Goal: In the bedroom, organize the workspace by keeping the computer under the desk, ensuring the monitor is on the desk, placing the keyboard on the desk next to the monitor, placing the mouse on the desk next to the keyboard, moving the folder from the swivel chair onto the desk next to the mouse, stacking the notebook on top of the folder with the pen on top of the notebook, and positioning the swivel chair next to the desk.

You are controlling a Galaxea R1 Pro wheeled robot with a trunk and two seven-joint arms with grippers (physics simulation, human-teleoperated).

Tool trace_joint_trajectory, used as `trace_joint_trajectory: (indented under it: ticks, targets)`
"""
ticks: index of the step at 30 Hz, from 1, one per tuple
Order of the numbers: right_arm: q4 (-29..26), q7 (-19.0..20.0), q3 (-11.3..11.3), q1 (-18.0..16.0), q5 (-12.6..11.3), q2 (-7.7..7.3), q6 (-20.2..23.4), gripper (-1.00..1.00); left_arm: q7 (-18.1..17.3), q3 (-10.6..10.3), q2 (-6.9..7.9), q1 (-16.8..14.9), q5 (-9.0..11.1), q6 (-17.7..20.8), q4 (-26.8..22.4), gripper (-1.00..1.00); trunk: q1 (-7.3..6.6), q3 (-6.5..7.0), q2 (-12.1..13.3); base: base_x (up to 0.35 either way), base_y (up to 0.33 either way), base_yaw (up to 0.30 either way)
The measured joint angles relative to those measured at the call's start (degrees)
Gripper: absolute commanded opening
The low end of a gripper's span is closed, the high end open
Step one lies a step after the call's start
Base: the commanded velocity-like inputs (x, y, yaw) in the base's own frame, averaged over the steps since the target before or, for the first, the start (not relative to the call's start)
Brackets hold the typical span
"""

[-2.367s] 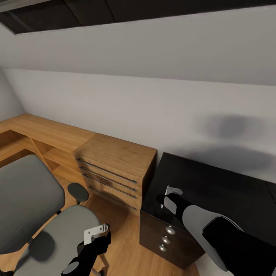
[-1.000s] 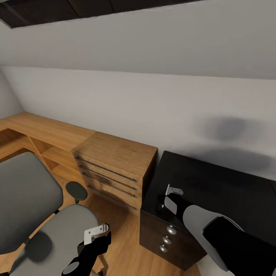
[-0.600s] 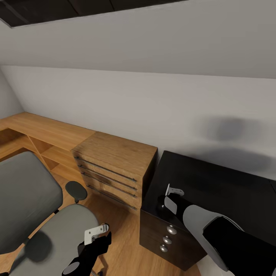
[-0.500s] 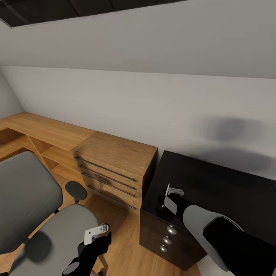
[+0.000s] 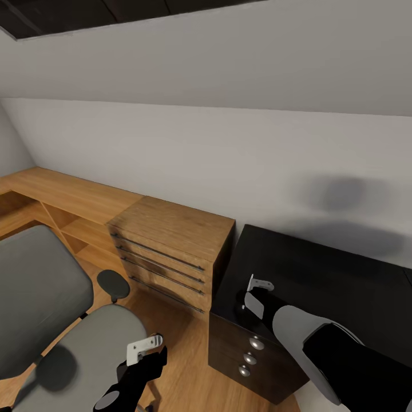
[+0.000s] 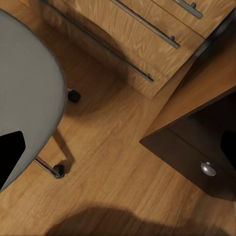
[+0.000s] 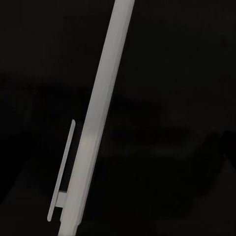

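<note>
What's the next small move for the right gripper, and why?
Probably lower the right gripper onto the slim white clipped pen: its wrist view shows the pen close below, apparently lying on the black cabinet top, and the jaws stand apart.

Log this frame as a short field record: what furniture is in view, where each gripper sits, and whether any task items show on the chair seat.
chair: grey swivel chair, seat bare where visible
desk: wooden desk with drawer unit
cabinet: black cabinet with round knobs
left gripper: above the chair seat's edge
right gripper: over the black cabinet top
pen: white pen on a dark surface, right wrist view
</note>
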Motion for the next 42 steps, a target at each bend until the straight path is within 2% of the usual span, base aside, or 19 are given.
trace_joint_trajectory:
  ticks: [42]
  targets:
    - [-0.1, 0.1, 0.1, 0.0, 0.1, -0.01, 0.2, -1.00, 0.0, 0.0, -0.01, 0.0, 0.0, 0.0, 0.1, 1.00, 0.01, 0.00, 0.0, 0.000, 0.000, 0.000]
